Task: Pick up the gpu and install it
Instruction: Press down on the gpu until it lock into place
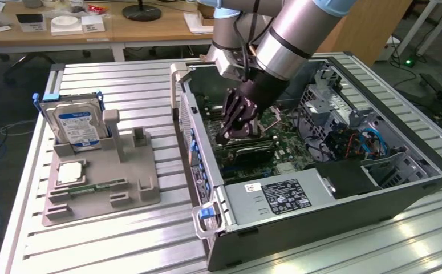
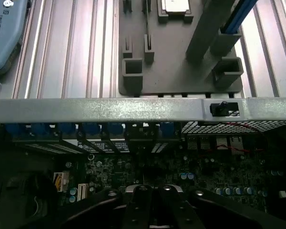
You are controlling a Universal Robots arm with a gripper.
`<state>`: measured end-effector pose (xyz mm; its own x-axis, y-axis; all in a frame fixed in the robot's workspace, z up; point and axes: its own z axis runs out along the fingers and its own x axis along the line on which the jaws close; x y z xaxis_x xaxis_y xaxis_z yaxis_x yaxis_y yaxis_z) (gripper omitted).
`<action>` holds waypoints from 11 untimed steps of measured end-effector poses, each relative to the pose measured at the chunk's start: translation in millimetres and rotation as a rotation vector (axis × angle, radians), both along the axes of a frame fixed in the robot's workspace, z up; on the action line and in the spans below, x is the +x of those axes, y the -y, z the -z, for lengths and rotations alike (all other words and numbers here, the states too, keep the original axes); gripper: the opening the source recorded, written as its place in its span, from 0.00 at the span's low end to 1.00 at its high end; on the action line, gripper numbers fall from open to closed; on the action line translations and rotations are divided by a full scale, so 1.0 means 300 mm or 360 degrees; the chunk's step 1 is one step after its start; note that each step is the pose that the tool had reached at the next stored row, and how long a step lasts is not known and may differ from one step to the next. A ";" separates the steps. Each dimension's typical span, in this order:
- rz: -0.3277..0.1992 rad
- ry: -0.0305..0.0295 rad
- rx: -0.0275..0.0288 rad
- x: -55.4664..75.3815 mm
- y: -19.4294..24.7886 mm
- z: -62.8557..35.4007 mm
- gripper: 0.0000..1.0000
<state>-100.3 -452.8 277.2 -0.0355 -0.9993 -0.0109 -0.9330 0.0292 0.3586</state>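
The gpu [image 1: 250, 149] lies low inside the open case [image 1: 403, 197], a dark card on the motherboard [image 1: 286, 137] near the case's middle, directly under the gripper [image 1: 232, 132]. The gripper's tip is at the card's upper edge; I cannot tell whether they touch. In the wrist view the gripper [image 2: 155, 191] has its 2 fingers [image 2: 142, 202] drawn narrow, almost together, over the dark board, and I cannot tell whether anything sits between them. The arm [image 1: 289, 34] reaches down into the case from above its far wall.

Inside the case, the power supply [image 1: 282, 197] with its white-printed label fills the near corner. Blue and red cables [image 1: 365, 142] run on the side of the case toward the exterior view's right. The wrist view looks across the case's metal side wall [image 2: 109, 110], with a row of blue slot latches just inside it.

Outside the case, toward the exterior view's left, a grey fixture [image 1: 122, 197] rests on the ribbed metal table [image 1: 129, 245]. On it 1 hard drive [image 1: 76, 125] with a blue label stands upright at the end far from the case's power supply. A square chip [image 1: 70, 172] lies flat and a narrow memory stick [image 1: 95, 187] stands on edge beside it. Beyond the case, a wooden desk [image 1: 129, 31] carries small white boxes [image 1: 72, 24].
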 end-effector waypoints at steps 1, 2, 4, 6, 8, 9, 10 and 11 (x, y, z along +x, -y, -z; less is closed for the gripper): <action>-0.0001 0.00311 0.00001 0.000 -0.001 0.000 0.11; -0.0002 0.00590 0.00000 0.000 -0.001 0.000 0.11; -0.0003 0.01162 0.00000 -0.001 -0.002 0.000 0.11; -0.0004 0.01734 -0.00001 -0.003 -0.002 0.000 0.11; -0.0004 0.02332 -0.00001 -0.008 -0.002 0.000 0.11; -0.0004 0.02599 -0.00001 -0.011 -0.002 0.000 0.11; -0.0004 0.02856 -0.00001 -0.015 -0.002 0.001 0.11; -0.0004 0.03038 -0.00001 -0.020 -0.002 0.001 0.11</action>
<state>-106.4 -452.1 277.0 -0.0303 -0.9994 -0.0172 -0.9842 0.0268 0.1750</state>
